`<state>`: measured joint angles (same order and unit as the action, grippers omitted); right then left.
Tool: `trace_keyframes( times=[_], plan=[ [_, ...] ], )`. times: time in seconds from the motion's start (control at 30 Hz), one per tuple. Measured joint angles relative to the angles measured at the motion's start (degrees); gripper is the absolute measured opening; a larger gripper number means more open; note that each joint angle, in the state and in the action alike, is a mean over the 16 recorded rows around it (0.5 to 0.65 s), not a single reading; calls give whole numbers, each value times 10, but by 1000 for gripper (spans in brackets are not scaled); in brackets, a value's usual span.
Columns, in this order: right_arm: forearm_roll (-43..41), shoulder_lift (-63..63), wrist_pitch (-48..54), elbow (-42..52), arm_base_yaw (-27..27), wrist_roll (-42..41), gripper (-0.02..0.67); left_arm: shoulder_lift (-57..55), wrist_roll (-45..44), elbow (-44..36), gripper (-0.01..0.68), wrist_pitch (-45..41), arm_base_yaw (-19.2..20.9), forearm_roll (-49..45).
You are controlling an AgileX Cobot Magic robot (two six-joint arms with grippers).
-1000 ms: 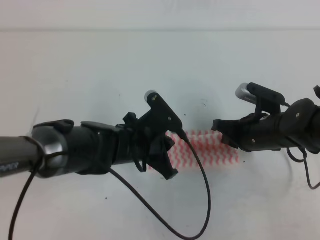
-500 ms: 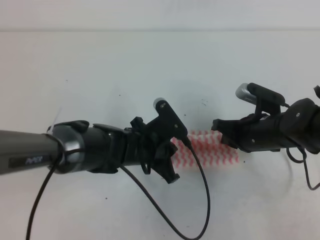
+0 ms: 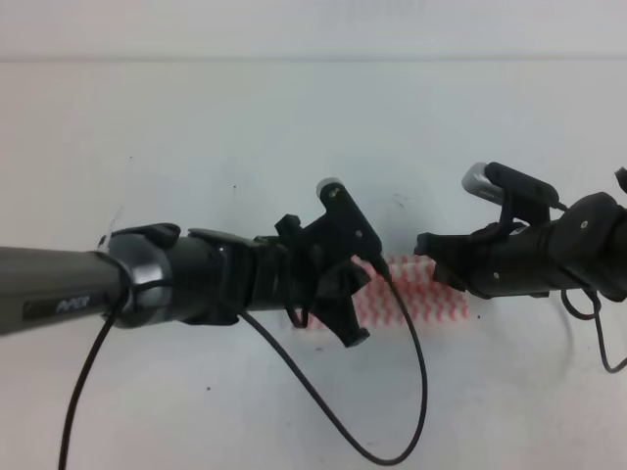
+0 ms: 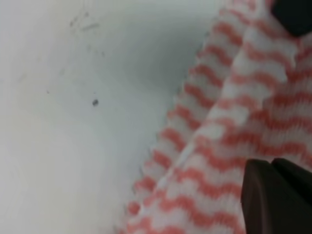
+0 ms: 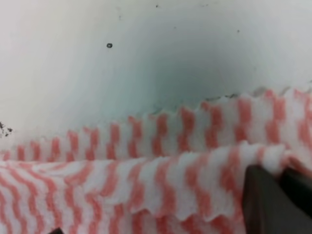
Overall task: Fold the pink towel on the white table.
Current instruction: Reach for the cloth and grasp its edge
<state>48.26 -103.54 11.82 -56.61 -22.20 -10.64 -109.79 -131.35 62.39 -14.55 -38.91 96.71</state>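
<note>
Because the pink towel (image 3: 423,294) is thin and soft, I judge it light and limp; it is best taken at an edge or corner. It lies in layers on the white table (image 3: 196,127), between both arms. The left gripper (image 3: 338,299) and the right gripper (image 3: 431,257) are low at it; whether either pinches cloth, I cannot tell. Around it the surface is plain, with small specks.

Pale wall (image 3: 313,24), even lighting
</note>
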Motion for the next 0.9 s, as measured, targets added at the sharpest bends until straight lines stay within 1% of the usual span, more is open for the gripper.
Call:
trace_keyframes(
  times=[0.37,0.9],
  plan=[
    [2,-1,0,0,0,0,-17,-25,0,26,-3,-18,0,14],
    [11,0,-6,0,0,0,-8,-59,-3,59,-3,-17,0,22]
  ],
)
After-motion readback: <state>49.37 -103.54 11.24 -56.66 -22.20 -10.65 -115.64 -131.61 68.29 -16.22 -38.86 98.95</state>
